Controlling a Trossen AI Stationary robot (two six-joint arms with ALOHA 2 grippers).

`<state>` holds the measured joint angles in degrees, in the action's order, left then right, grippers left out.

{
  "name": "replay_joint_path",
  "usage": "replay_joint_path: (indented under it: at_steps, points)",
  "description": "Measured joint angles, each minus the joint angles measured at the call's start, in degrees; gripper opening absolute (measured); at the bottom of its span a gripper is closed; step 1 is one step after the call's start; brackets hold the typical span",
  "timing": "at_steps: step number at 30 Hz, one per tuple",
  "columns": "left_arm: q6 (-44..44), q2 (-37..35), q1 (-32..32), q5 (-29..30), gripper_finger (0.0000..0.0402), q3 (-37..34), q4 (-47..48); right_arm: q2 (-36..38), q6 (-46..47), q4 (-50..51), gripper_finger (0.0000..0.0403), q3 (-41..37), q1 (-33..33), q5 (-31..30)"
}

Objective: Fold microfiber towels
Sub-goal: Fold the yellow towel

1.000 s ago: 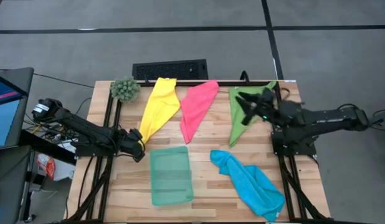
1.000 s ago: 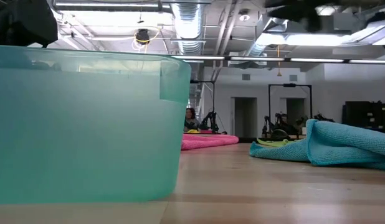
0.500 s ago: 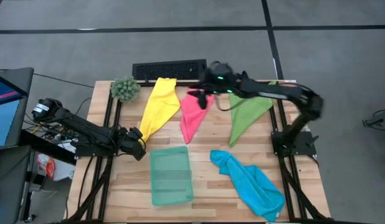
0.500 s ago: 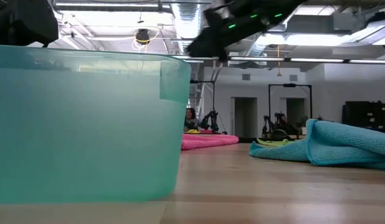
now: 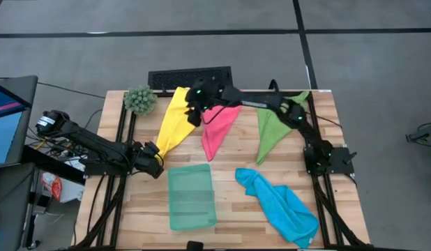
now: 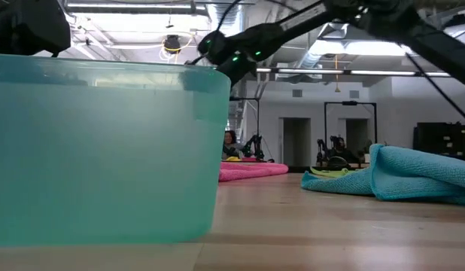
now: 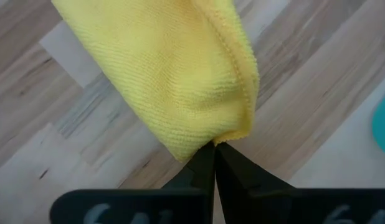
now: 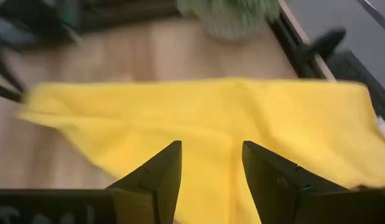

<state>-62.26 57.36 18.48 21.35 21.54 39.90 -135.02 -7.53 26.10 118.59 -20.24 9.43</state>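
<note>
From above, at the left of the bench (image 5: 229,209), you see the left end effector (image 5: 155,162) at the near tip of the yellow towel (image 5: 177,118); only the left wrist view shows that its fingers are pressed together on the yellow towel's corner (image 7: 208,140). The yellow towel runs in a long strip from that corner to the far edge, beside the spiky plant ball (image 5: 140,100). Next come the teal tray (image 5: 191,196), near the front, and the right end effector (image 5: 196,108), reaching across the bench to hover over the yellow towel's far part. Your right wrist view alone shows its fingers (image 8: 156,177) spread apart with yellow cloth (image 8: 199,121) below them, holding nothing. Farther right lie the pink towel (image 5: 217,129), the green towel (image 5: 273,129) and, near the front right, the crumpled blue towel (image 5: 282,203). The low view is half filled by the tray wall (image 6: 104,150); it shows the pink towel (image 6: 247,170) and blue towel (image 6: 413,177) lying on the bench, and the right arm (image 6: 308,22) overhead.
</note>
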Motion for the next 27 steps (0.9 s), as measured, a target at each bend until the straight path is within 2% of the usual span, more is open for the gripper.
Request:
replay_joint_path:
  at_steps: [2, 8, 15, 22, 27]
  points:
    - [0.02, 0.00, 0.00, 0.12, 0.0000, 0.00, 0.00, -2.86, 0.01, 2.04, 0.0194, 3.54, 0.52, -3.01]
    - [0.04, -0.02, 0.00, 0.47, 0.0000, 0.00, 0.03, -9.57, 2.73, 5.08, 0.0197, 12.08, 1.27, -6.47]
    - [0.15, -0.02, 0.00, 0.20, 0.0000, 0.00, -0.11, -13.38, 4.65, 5.29, 0.0191, 16.37, 2.28, -9.80]
    - [6.68, -0.02, 0.26, -3.70, 0.0000, 1.27, -3.39, -12.51, -2.58, 7.92, 0.0194, 16.33, 4.64, -2.92]
    - [10.77, -0.02, 0.22, -2.22, 0.0000, 4.95, -3.08, -5.46, -10.80, 11.81, 0.0197, 16.30, 5.47, -0.40]
